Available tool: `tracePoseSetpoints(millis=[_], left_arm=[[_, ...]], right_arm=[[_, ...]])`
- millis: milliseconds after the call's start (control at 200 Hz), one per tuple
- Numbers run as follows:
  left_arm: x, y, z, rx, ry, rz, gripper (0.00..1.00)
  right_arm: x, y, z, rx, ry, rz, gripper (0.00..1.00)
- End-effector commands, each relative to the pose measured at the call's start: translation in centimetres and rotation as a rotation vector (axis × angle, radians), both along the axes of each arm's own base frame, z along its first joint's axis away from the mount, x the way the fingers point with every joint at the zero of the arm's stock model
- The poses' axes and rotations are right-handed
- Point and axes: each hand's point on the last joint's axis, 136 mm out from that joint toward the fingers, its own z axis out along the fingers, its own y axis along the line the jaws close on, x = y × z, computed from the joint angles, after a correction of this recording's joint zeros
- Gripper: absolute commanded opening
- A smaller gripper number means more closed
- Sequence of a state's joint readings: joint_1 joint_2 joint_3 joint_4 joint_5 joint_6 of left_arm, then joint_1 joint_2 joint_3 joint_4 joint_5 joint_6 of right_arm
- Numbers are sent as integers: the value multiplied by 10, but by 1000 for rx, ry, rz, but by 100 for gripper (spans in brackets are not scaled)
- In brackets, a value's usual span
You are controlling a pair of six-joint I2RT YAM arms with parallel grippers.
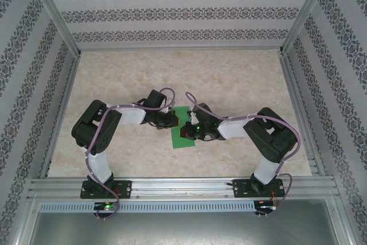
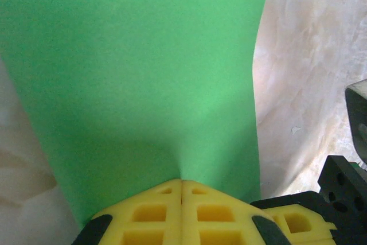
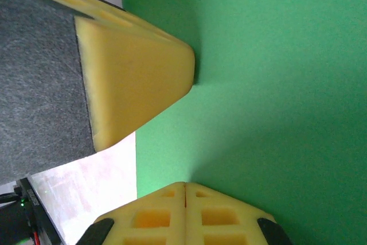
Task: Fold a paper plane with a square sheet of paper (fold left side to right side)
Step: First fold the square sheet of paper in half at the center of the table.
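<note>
The left arm (image 1: 100,163) and the right arm (image 1: 265,170) were built of white links joined by black housings. A lilac cable (image 1: 87,144) was looped along each arm, and each was mounted on a black base plate (image 1: 106,188). A small green light (image 1: 196,127) was lit near the right wrist. The left gripper (image 2: 182,183) and the right gripper (image 3: 184,186) were fitted with yellow foam fingers (image 2: 150,215), moulded with square recesses and backed in black.

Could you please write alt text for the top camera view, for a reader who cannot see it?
A green sheet of paper lies mid-table with the left gripper and right gripper, jaws shut, meeting over it from either side. The table is pale and marbled, enclosed by patterned walls.
</note>
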State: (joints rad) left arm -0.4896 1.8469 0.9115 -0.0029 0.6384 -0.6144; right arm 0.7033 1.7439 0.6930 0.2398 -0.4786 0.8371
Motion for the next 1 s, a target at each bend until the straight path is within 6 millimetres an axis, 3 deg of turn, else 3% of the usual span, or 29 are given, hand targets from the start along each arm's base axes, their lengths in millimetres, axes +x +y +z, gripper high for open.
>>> tracePoseSetpoints(millis=[0,305,994], left_arm=[[7,7,-7,51,-37,9,0],[18,25,-15,86,-53,40,0],[85,60,-6,86,-116,129,0]], right_arm=[[-20,-38,-49,-216,93,-18,0],[-23,-41,-49,-240,100,-2,0],[-27,-38,-52,-213,122,3,0]])
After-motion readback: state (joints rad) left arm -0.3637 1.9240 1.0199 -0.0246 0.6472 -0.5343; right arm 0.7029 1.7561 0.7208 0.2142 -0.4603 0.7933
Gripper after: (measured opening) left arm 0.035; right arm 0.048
